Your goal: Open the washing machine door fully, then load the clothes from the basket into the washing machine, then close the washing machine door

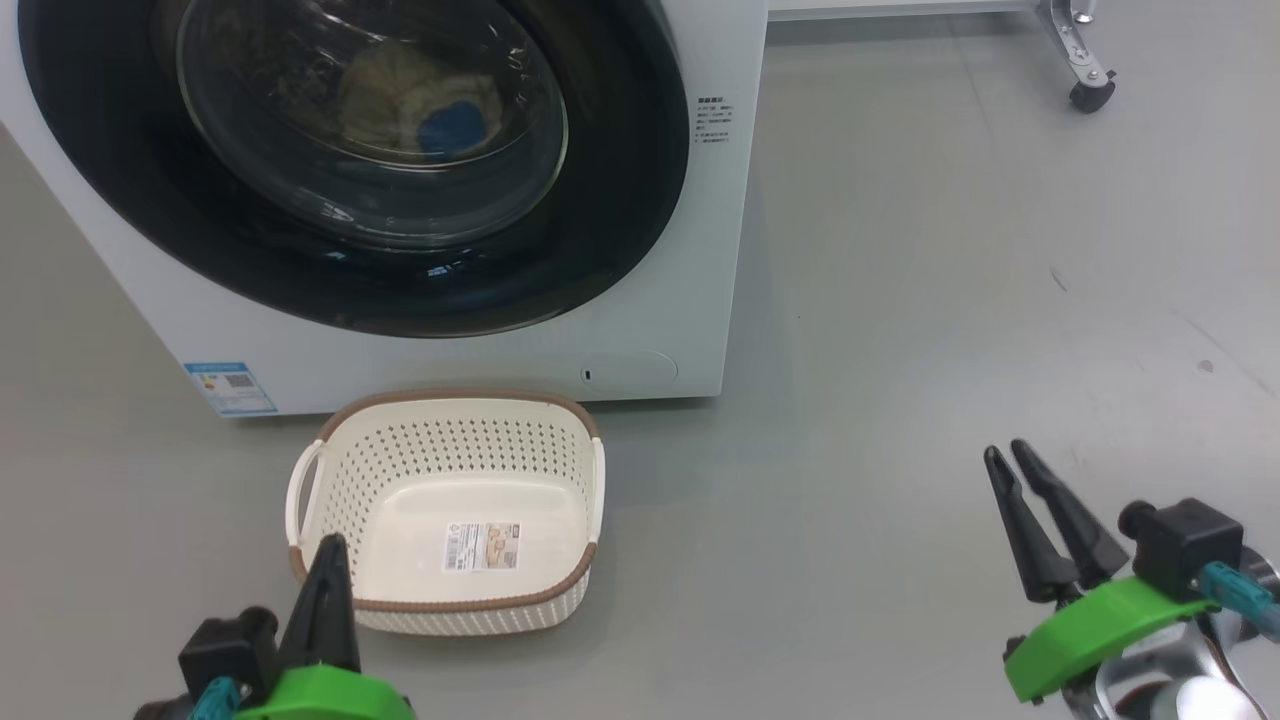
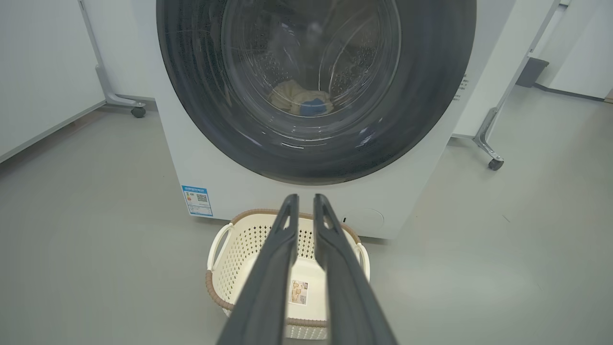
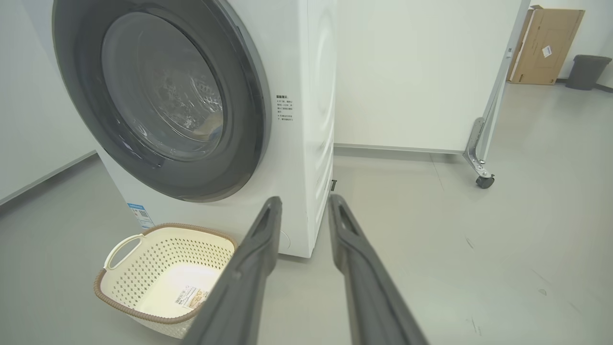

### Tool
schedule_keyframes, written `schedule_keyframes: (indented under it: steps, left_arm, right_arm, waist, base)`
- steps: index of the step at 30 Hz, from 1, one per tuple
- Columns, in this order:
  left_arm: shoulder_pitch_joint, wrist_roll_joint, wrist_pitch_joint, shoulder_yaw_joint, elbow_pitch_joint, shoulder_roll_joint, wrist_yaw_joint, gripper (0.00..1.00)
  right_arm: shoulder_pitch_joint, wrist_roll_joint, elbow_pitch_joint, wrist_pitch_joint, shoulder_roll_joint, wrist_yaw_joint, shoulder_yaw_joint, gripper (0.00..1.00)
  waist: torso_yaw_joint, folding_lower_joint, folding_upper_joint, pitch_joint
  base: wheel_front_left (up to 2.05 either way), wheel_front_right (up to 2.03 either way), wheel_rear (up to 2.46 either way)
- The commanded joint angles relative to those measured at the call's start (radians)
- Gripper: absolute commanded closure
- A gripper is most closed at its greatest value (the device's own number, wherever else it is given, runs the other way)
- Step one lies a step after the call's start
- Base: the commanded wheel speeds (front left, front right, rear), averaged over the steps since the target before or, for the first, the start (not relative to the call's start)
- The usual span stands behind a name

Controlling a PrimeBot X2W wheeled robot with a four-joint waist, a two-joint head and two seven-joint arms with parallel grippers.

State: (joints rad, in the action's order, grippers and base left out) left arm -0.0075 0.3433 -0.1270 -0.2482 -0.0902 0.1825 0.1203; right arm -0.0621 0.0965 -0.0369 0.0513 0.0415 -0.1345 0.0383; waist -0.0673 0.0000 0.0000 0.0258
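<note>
A: Jaws?
B: The left gripper is nearly pressed together, the right gripper slightly spread (both hold nothing).
A: And what's loaded?
B: Past the cream perforated plastic basket on the grey floor, the pale yellow garment lies inside the white washing machine, behind its shut glossy black round door.

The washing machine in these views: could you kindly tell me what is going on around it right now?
The big white front-loading washing machine has its round glossy black door shut, and a pale yellow garment with a blue cuff lies inside the steel drum. The cream perforated plastic basket on the floor before it is empty. The robot's left hand and right hand hover low in front, holding nothing.
</note>
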Motion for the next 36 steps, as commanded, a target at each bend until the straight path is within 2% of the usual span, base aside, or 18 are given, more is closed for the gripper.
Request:
schedule_keyframes:
  steps: [1, 36]
  left_arm:
    - [-0.004, 0.011, 0.000, 0.005, 0.014, 0.002, -0.002, 1.00]
    - [-0.033, 0.380, 0.058, 0.092, -0.038, -0.025, -0.073, 1.00]
  right_arm:
    - [0.002, 0.012, -0.015, 0.002, 0.001, 0.000, -0.001, 1.00]
    - [0.050, 0.463, 0.070, -0.025, 0.023, 0.001, -0.004, 1.00]
  waist:
    - [0.001, 0.0000, 0.0000, 0.000]
    - [0.020, 0.0000, 0.0000, -0.007]
  base:
    - [0.00, 0.00, 0.00]
    - [0.00, 0.00, 0.00]
